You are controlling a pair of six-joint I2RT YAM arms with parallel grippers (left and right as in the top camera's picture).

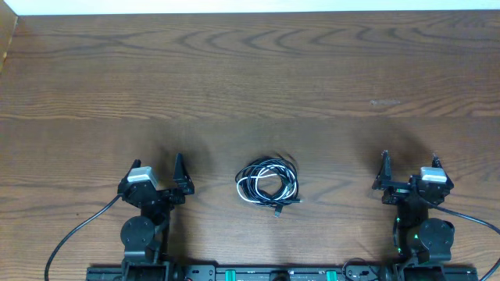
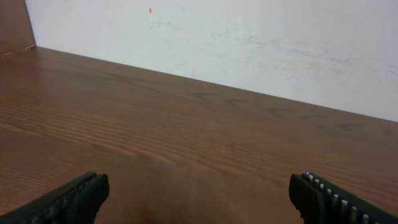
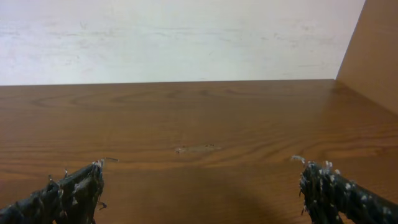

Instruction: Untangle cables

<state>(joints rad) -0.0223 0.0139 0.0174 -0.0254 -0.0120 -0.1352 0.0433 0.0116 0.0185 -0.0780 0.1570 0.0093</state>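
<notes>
Close to the near edge of the counter [image 1: 250,70], two grippers wait: the left gripper [image 2: 199,190] and right gripper [image 3: 199,183] both have their fingers spread wide and hold nothing. Between them, midway along that edge and well apart from each, lie the cables [image 1: 267,186] in one loose coil: one white cord, and black ones I cannot count apart. They look light, limp and easily snagged, so an outer loop or plug end seems the best hold.
</notes>
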